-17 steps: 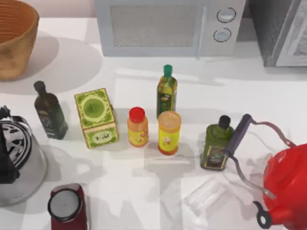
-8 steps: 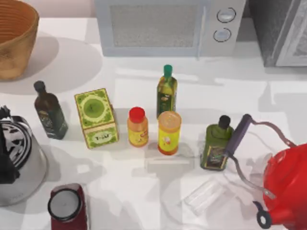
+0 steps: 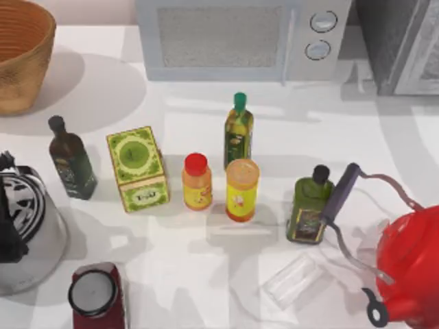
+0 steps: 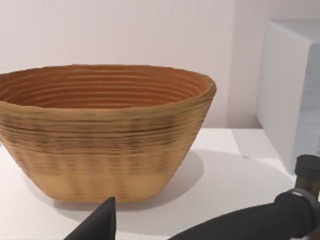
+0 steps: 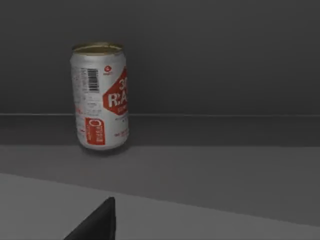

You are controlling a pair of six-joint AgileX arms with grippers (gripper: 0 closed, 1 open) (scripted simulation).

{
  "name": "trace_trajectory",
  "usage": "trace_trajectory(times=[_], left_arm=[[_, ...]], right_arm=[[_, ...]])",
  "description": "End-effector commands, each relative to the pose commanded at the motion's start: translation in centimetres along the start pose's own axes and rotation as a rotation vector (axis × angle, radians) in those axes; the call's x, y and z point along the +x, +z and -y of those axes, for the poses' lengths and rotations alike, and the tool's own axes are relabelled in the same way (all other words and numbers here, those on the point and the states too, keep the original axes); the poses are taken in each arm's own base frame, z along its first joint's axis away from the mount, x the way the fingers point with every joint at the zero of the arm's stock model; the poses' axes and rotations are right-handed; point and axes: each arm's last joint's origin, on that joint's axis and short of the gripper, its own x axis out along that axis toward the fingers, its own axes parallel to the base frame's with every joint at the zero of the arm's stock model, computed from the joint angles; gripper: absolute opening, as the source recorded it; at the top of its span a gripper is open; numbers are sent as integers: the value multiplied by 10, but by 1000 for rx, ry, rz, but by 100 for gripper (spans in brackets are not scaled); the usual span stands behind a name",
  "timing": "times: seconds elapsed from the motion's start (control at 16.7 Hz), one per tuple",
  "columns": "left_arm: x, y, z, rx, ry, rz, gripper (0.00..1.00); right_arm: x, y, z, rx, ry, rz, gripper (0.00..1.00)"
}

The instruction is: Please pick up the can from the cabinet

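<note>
The can [image 5: 100, 97] is white and red with a gold top. It stands upright on the dark floor inside the cabinet [image 5: 225, 60], close to the back wall. A dark wedge of my right gripper [image 5: 99, 223] shows in the right wrist view, short of the can and apart from it. In the top view the grey cabinet [image 3: 394, 41] stands at the back right corner with its pale door panel [image 3: 422, 55] swung open. A dark wedge of my left gripper [image 4: 100, 224] sits near the wicker basket [image 4: 105, 130] at the far left.
The white microwave [image 3: 240, 38] stands beside the cabinet. Mid-table are olive oil bottles [image 3: 238, 130], a green box [image 3: 137, 168], a yellow canister [image 3: 241, 188] and a red-capped bottle [image 3: 196, 180]. A red kettle [image 3: 408, 267], a clear glass [image 3: 291, 281], a silver kettle [image 3: 24, 233] and a dark red cylinder [image 3: 96, 295] line the front.
The shadows on the right side of the table have shifted toward the cabinet. None of the table's objects has moved.
</note>
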Motion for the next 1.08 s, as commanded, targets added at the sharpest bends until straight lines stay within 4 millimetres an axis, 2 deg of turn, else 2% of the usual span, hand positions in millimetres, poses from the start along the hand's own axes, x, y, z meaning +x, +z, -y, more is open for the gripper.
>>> trace_trajectory(times=[0.24, 0.66, 0.78, 1.08], left_arm=[[0, 0, 0, 0, 0, 0, 100], [0, 0, 0, 0, 0, 0, 100], [0, 0, 0, 0, 0, 0, 100], [0, 0, 0, 0, 0, 0, 100]], right_arm=[[16, 14, -6, 2, -2, 6, 100], [21, 15, -8, 3, -6, 14, 100], [38, 12, -19, 3, -8, 15, 100], [90, -8, -61, 2, -11, 11, 100]])
